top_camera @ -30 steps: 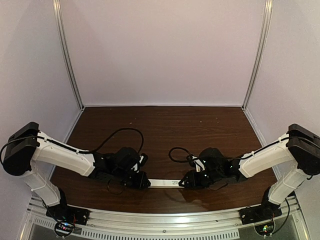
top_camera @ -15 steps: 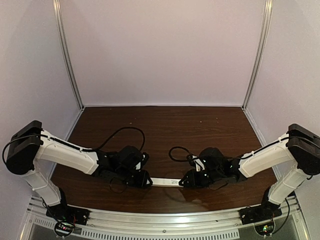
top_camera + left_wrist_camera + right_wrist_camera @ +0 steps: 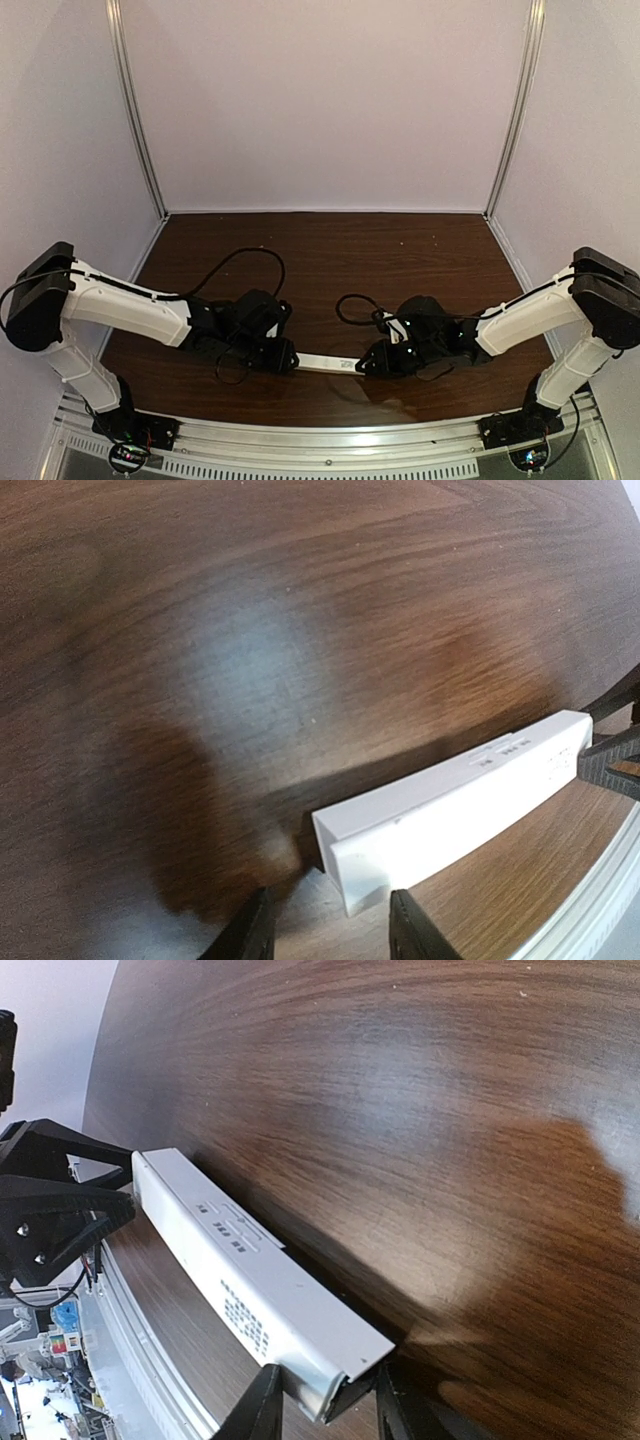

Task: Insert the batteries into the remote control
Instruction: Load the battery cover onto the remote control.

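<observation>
- White, slim remote control [image 3: 240, 1270]; its small grey print is unreadable.
- Right gripper [image 3: 328, 1385] clamps one end.
- Left gripper [image 3: 331, 905] is spread at the other end, not gripping.

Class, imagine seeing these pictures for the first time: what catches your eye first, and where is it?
A slim white remote control stretches across the near part of the dark wooden table, bridging the two arms. The right gripper clamps one end, while the left gripper sits at the other end with its jaws spread either side of it.
</observation>
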`<state>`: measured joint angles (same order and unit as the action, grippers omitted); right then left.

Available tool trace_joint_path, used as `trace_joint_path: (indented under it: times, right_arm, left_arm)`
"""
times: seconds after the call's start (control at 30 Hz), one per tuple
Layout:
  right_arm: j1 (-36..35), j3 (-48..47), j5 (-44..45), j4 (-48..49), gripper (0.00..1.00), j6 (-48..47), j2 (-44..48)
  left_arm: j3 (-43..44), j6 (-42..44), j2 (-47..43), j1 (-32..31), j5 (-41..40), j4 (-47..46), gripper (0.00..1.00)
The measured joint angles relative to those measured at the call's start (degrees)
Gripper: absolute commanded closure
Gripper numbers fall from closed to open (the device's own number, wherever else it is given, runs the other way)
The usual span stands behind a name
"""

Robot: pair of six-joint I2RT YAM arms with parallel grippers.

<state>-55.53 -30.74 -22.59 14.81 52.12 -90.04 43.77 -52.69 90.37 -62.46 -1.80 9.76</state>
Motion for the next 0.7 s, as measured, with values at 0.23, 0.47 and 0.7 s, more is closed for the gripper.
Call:
trace_joint_path:
  times: [0.23, 0.47, 0.7]
  right_arm:
    - [0.00, -0.02, -0.24, 0.42, 0.68, 0.22, -0.26]
    - [0.26, -0.09, -0.83, 1.07, 0.69, 0.35, -0.68]
    - [0.44, -0.11, -1.25, 1.31, 0.70, 0.44, -0.81]
  left_arm:
    - [0.24, 1.03, -0.85, 0.00, -0.81, 0.63, 0.78]
    - [1.05, 2.25, -0.50, 0.00, -0.35, 0.22, 0.85]
    - [1.51, 2.25, 1.25, 0.00, 0.35, -0.04, 0.86]
